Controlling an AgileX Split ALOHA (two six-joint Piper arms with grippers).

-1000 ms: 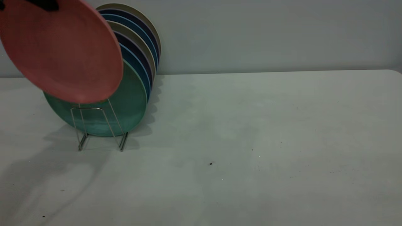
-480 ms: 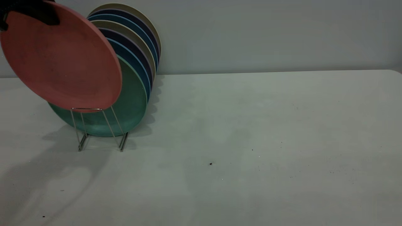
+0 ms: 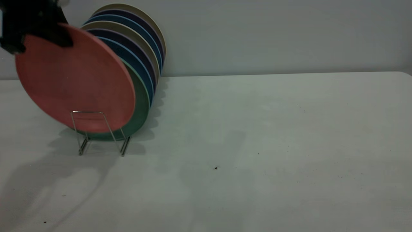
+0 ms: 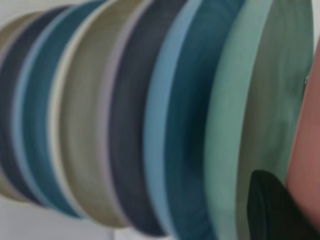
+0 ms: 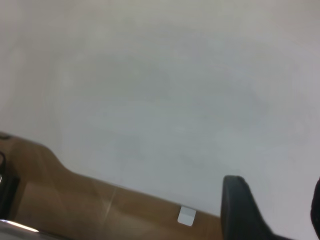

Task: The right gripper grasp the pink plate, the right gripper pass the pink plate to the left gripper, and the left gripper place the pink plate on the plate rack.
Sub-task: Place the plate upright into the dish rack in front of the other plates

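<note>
The pink plate (image 3: pixel 75 80) is held tilted, on its way down into the front of the plate rack (image 3: pixel 87 111). Its lower edge sits behind the front wire loop and in front of the teal-green plate (image 3: pixel 141 103). My left gripper (image 3: pixel 48 33) is shut on the pink plate's upper left rim. In the left wrist view one black finger (image 4: pixel 272 210) lies against the pink plate (image 4: pixel 307 150), with the teal-green plate (image 4: pixel 260 100) just behind. My right gripper (image 5: pixel 280 215) is out of the exterior view. Its fingers are apart and empty over the bare table.
Several more plates (image 3: pixel 141 42), blue, dark and beige, fill the rack behind the teal-green one, close to the back wall. The white table (image 3: pixel 257 145) stretches to the right of the rack. A wooden floor (image 5: pixel 75 205) shows past the table edge in the right wrist view.
My left gripper has lowered the pink plate down and to the right. Its lower edge has gone from above the front wire loop to behind it, against the teal-green plate.
</note>
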